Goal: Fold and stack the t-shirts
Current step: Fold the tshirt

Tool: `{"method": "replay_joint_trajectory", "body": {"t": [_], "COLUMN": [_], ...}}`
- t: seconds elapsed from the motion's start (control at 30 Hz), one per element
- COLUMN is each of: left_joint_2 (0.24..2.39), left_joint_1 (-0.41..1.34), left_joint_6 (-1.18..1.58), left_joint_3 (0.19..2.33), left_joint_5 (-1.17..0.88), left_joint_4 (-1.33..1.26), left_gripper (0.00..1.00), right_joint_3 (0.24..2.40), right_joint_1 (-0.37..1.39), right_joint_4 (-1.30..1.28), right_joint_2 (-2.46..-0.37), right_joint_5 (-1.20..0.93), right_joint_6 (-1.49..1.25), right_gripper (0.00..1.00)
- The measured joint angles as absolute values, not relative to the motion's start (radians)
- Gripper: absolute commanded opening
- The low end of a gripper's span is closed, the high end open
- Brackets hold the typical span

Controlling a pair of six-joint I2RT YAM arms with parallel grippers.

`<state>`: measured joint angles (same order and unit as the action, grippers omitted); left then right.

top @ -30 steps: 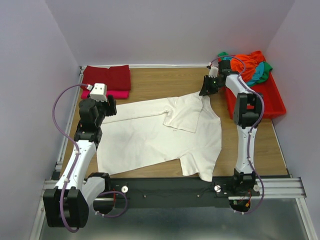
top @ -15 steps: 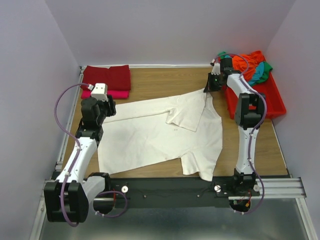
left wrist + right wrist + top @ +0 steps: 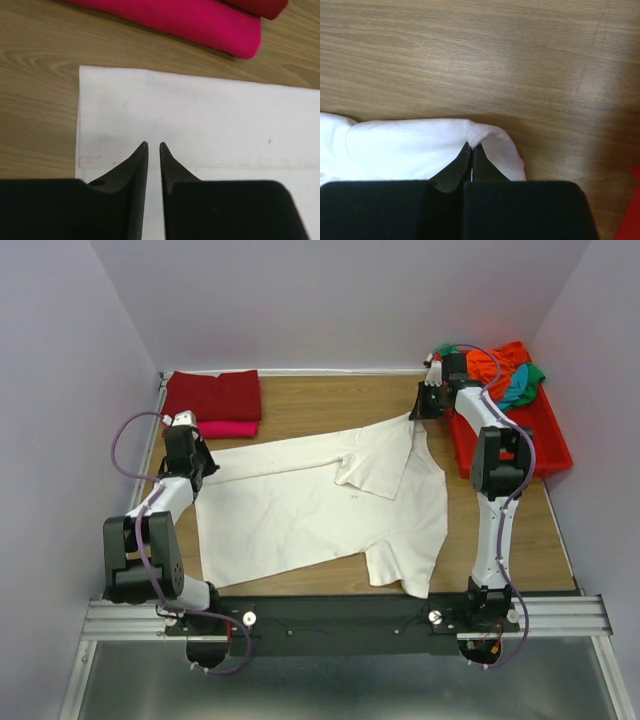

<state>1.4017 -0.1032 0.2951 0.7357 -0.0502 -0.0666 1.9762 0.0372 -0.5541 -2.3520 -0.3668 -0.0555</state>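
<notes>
The large cream-white t-shirt (image 3: 320, 505) lies spread on the wooden table, one part folded over near its middle. My left gripper (image 3: 203, 466) is low over the shirt's far left corner (image 3: 150, 100). In the left wrist view the left gripper (image 3: 154, 145) shows only a narrow gap between its tips, with flat cloth under them. My right gripper (image 3: 418, 414) is at the shirt's far right tip. In the right wrist view the right gripper (image 3: 471, 146) is shut on a raised fold of the cream-white t-shirt (image 3: 410, 150). A folded dark red t-shirt (image 3: 213, 393) lies on a folded pink t-shirt (image 3: 228, 427) at the far left.
A red plastic tray (image 3: 545, 445) stands at the far right, just beyond the right gripper, holding crumpled orange, teal and green t-shirts (image 3: 500, 365). The pink t-shirt (image 3: 200, 22) lies just beyond the white shirt's corner. Walls close in on both sides and the back.
The left arm has dropped onto the shirt's far left corner and its jaws have narrowed. The right gripper has shut on the shirt's far right tip and shifted slightly farther right.
</notes>
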Motion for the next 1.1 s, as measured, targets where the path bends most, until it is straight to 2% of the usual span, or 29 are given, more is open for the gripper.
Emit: {"method": "replay_joint_trajectory", "body": {"t": [0.43, 0.5, 0.73, 0.83, 0.9, 1.0, 1.1], "left_joint_2": [1.674, 1.708, 1.763, 1.77, 1.769, 1.753, 1.691], "left_joint_1": [-0.157, -0.162, -0.169, -0.169, -0.172, -0.178, -0.183], "left_joint_6": [0.374, 0.375, 0.38, 0.379, 0.379, 0.374, 0.367], "left_joint_3": [0.89, 0.895, 0.96, 0.975, 0.976, 0.977, 0.977], "left_joint_5": [0.027, 0.028, 0.039, 0.046, 0.058, 0.091, 0.116], "left_joint_4": [-0.038, -0.028, 0.021, 0.031, 0.035, 0.054, 0.073], "left_gripper": [0.07, 0.02, 0.0, 0.0, 0.0, 0.0, 0.02], "right_joint_3": [2.064, 2.096, 2.187, 2.215, 2.229, 2.252, 2.261], "right_joint_1": [0.037, 0.037, 0.037, 0.038, 0.038, 0.038, 0.038], "right_joint_4": [-0.546, -0.546, -0.544, -0.543, -0.543, -0.543, -0.541], "right_joint_2": [-2.392, -2.41, -2.468, -2.485, -2.494, -2.506, -2.507], "right_joint_5": [-0.353, -0.351, -0.307, -0.282, -0.27, -0.243, -0.212], "right_joint_6": [-0.054, -0.055, -0.053, -0.051, -0.047, -0.036, -0.007], "right_gripper": [0.01, 0.01, 0.01, 0.04, 0.09, 0.32, 0.39]}}
